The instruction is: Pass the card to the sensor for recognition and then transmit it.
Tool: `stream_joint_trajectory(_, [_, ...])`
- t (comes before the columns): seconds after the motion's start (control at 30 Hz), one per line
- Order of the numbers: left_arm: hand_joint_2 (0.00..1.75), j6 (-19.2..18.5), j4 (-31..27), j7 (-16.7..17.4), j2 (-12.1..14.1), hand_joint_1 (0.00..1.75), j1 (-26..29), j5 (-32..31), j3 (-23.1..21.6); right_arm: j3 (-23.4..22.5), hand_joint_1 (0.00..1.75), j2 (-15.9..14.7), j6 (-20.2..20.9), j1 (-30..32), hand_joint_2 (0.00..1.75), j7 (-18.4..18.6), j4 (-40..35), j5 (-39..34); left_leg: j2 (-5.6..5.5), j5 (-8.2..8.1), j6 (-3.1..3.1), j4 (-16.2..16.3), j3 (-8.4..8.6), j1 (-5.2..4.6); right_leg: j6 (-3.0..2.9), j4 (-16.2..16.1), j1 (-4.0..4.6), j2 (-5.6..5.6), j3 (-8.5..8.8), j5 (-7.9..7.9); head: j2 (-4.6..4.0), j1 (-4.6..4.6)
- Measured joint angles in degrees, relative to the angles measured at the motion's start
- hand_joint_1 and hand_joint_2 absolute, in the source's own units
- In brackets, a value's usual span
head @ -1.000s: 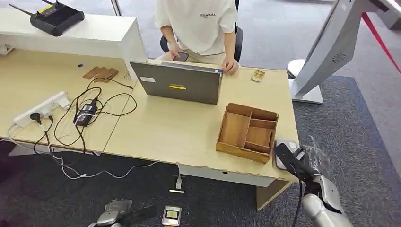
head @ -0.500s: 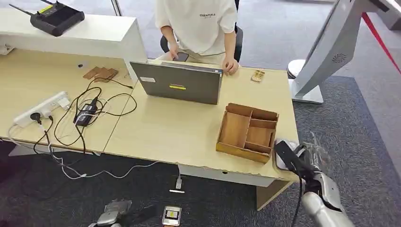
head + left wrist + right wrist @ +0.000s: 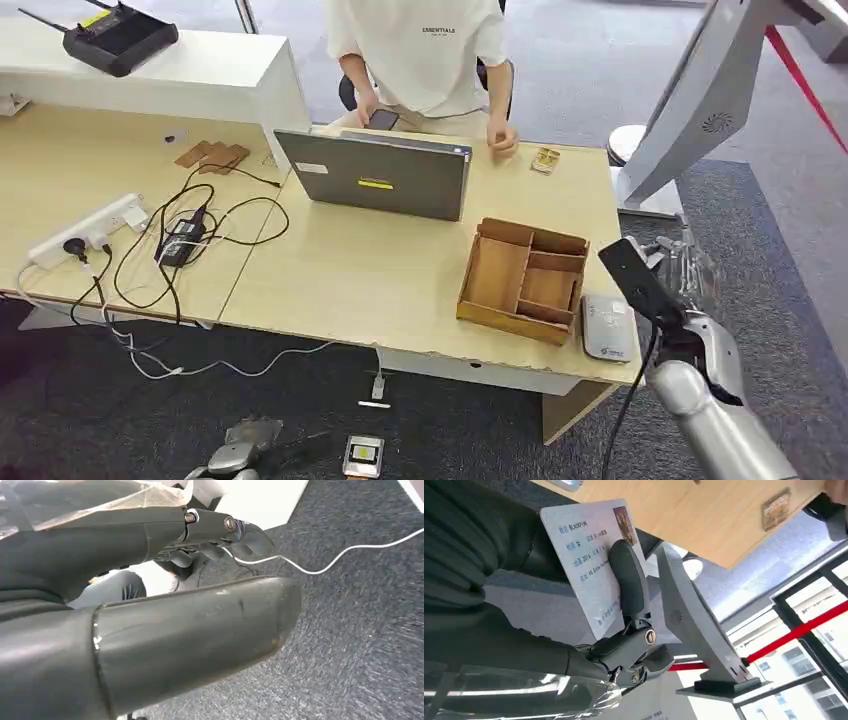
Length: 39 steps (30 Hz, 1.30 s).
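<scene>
My right hand hovers off the table's right edge, just beyond the grey-white sensor pad that lies flat at the front right corner. It pinches a white printed card with a small photo between the thumb and a finger, as the right wrist view shows up close. My left hand hangs low below the table's front edge, over the carpet. In the left wrist view its thumb and fingers are apart with nothing between them.
A wooden divided tray sits left of the sensor. A grey laptop stands farther back, with a person seated behind it. Cables and a power strip lie at the left. A white stand rises at the right.
My right hand has risen with the card and moved away from me and to the right, uncovering the sensor pad. The person's hand at the table's far edge shifted slightly.
</scene>
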Motion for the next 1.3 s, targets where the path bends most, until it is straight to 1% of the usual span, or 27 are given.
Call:
stream_joint_trajectory(0.13, [0.0,-1.05,0.07,-0.64,-0.37,0.0,-0.86,-1.01,-0.02,0.79,1.75,0.31,2.48,-3.12,1.75,-0.04,-0.99,1.67,0.0,0.01,-0.01,0.0,-0.01,0.0,0.0,0.01,0.0,0.0,0.01,0.0,0.0,0.0])
stream_joint_trajectory(0.23, [0.0,-1.64,0.15,-1.16,-0.79,0.0,-1.57,-1.75,-0.09,1.86,1.75,0.92,5.1,-5.95,1.75,-0.28,-0.88,3.28,-0.01,0.01,-0.01,0.0,-0.04,0.0,0.0,0.02,0.0,0.0,0.0,0.01,0.0,0.0])
stream_joint_trajectory(0.37, [0.0,-2.45,0.29,-1.49,-1.46,0.0,-2.68,-2.47,-0.2,3.98,1.75,2.18,8.79,-11.69,1.75,-1.75,0.78,4.64,-0.03,0.02,-0.02,0.0,-0.06,0.0,0.0,0.03,0.0,0.0,-0.03,0.03,0.0,0.02])
stream_joint_trajectory(0.47, [0.0,-2.54,0.4,-1.53,-1.84,0.0,-3.06,-2.67,-0.26,5.71,1.75,3.39,10.35,-15.7,1.75,-2.6,2.69,5.38,-0.02,0.02,-0.02,0.0,-0.07,0.0,0.0,0.03,0.0,-0.01,-0.04,0.03,0.0,-0.02])
stream_joint_trajectory(0.53, [0.0,-2.64,0.46,-1.53,-2.1,0.0,-3.29,-2.78,-0.31,6.69,1.75,4.24,11.02,-17.63,1.75,-3.08,4.19,5.97,-0.03,0.02,-0.02,0.0,-0.08,0.01,0.0,0.04,0.01,-0.01,-0.05,0.03,0.0,0.0])
stream_joint_trajectory(0.63, [0.0,-3.04,0.66,-1.53,-2.51,0.0,-3.72,-3.13,-0.59,8.83,1.75,6.29,11.63,-21.17,1.75,-4.15,7.99,7.06,-0.04,0.02,-0.02,0.0,-0.11,0.01,0.0,0.04,0.01,-0.01,-0.08,0.02,0.0,0.0])
stream_joint_trajectory(0.67, [0.0,-3.06,0.68,-1.53,-2.54,0.0,-3.8,-3.15,-0.59,9.01,1.75,6.45,11.68,-21.91,1.75,-4.22,8.33,7.13,-0.03,0.02,-0.02,0.0,-0.11,0.01,0.0,0.04,0.01,-0.01,-0.09,0.02,0.0,0.0])
stream_joint_trajectory(0.7, [0.0,-3.17,0.74,-1.53,-2.71,0.0,-3.91,-3.26,-0.68,9.88,1.75,7.71,11.87,-23.0,1.75,-4.61,10.44,7.46,-0.04,0.02,-0.02,0.0,-0.13,0.02,0.0,0.04,0.01,-0.01,-0.1,0.03,0.0,0.02])
stream_joint_trajectory(0.87, [0.0,-3.11,1.03,-1.53,-3.04,0.0,-4.1,-3.11,-0.87,11.98,1.75,11.06,11.35,-26.27,1.75,-6.25,16.54,8.13,-0.03,0.02,-0.02,0.0,-0.14,0.02,0.0,0.04,0.02,-0.01,-0.1,0.03,0.0,0.0])
stream_joint_trajectory(0.9, [0.0,-3.04,1.03,-1.53,-3.04,0.0,-4.1,-2.95,-0.9,12.18,1.69,11.61,11.02,-26.69,1.75,-6.62,17.57,8.13,-0.05,0.02,-0.02,0.0,-0.14,0.02,0.0,0.04,0.03,-0.01,-0.1,0.02,0.0,0.02])
stream_joint_trajectory(0.93, [0.0,-2.86,1.07,-1.53,-3.04,0.0,-4.06,-2.8,-0.92,12.48,1.57,12.31,10.69,-27.08,1.75,-6.95,18.71,8.13,-0.05,0.02,-0.02,0.0,-0.15,0.02,0.0,0.04,0.03,-0.01,-0.11,0.02,0.0,0.0])
stream_joint_trajectory(0.97, [0.0,-2.73,1.12,-1.51,-3.04,0.0,-4.02,-2.65,-0.94,12.79,0.86,12.9,10.45,-27.43,1.75,-7.13,19.93,8.13,-0.05,0.02,-0.02,0.0,-0.15,0.02,0.0,0.04,0.03,-0.01,-0.11,0.02,0.0,0.0])
stream_joint_trajectory(1.0, [0.0,-2.6,1.16,-1.49,-3.04,0.0,-4.0,-2.58,-0.96,13.01,0.37,13.48,10.13,-27.73,1.75,-7.23,20.76,8.18,-0.05,0.02,-0.02,0.0,-0.14,0.02,0.0,0.04,0.03,-0.01,-0.11,0.02,0.0,0.0])
stream_joint_trajectory(1.1, [0.0,-2.36,1.23,-1.4,-3.0,0.0,-3.8,-2.38,-0.98,13.53,0.03,14.82,9.27,-28.36,1.75,-7.28,23.32,8.46,-0.05,0.02,-0.02,0.0,-0.14,0.02,0.0,0.04,0.03,-0.01,-0.11,0.02,0.0,0.0])
stream_joint_trajectory(1.2, [0.0,-2.25,1.25,-1.32,-2.93,0.0,-3.56,-2.41,-1.01,14.12,0.0,15.76,8.73,-28.43,1.75,-7.37,25.52,8.79,-0.06,0.02,-0.02,0.0,-0.15,0.01,0.01,0.03,0.04,-0.01,-0.11,0.02,0.0,0.02])
stream_joint_trajectory(1.3, [0.0,-2.25,1.33,-1.29,-2.84,0.0,-3.39,-2.41,-1.03,14.52,0.0,16.24,7.9,-28.44,1.75,-7.5,27.27,8.96,-0.04,0.02,-0.02,0.0,-0.14,0.01,0.01,0.03,0.04,-0.01,-0.11,0.03,0.0,0.0])
